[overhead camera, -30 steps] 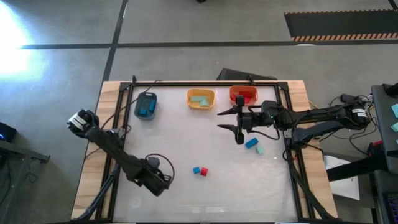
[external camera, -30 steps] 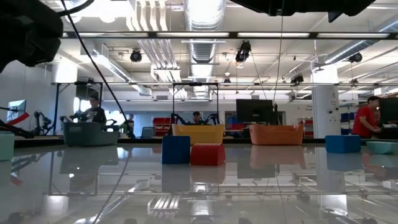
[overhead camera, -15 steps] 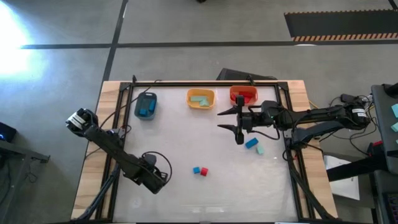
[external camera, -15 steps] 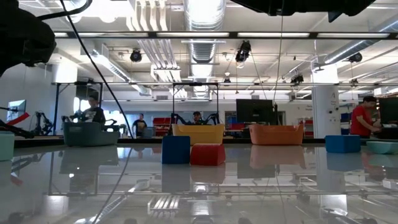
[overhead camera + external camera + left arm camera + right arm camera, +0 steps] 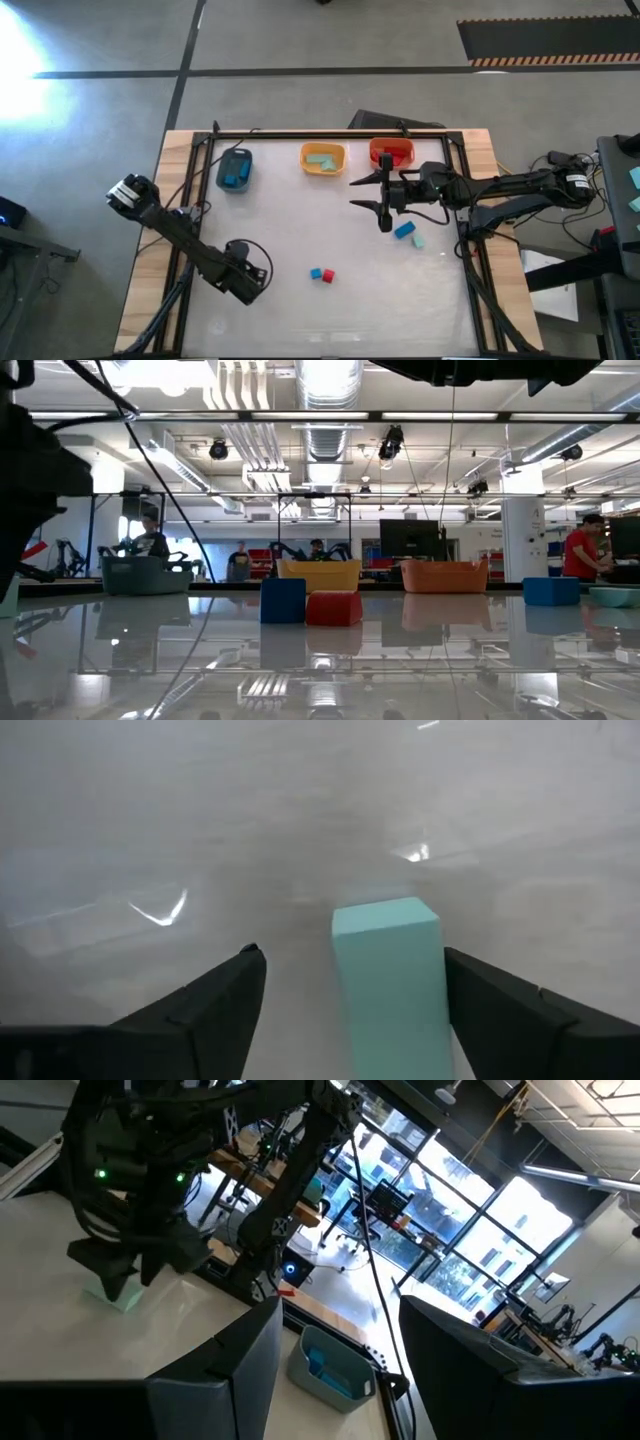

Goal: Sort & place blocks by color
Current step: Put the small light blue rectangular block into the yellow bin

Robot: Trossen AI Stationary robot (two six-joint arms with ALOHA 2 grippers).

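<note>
A pale teal block [image 5: 385, 975] stands on the table between the two fingers of my left gripper [image 5: 352, 960]. The gripper is open and points down at the near left [image 5: 245, 280]; the block is nearer one finger [image 5: 500, 1010], and I cannot tell if they touch. The right wrist view shows this block [image 5: 118, 1295] under the left arm. A blue block [image 5: 316, 273] and a red block [image 5: 327, 276] lie side by side mid-table. Another blue block [image 5: 404, 230] and a teal block [image 5: 418, 240] lie below my right gripper [image 5: 362, 193], which hangs open and holds nothing.
Three bins stand along the far edge. The grey bin [image 5: 235, 170] holds a blue block, the yellow-orange bin [image 5: 322, 158] holds teal blocks and the orange-red bin [image 5: 392, 152] holds a red one. A black frame [image 5: 465, 250] rims the table. People show in the room behind.
My left gripper has sunk toward the table and shifted a little toward the far edge. In the low view its dark shape has dropped lower at the picture's left. The blocks have stayed where they were.
</note>
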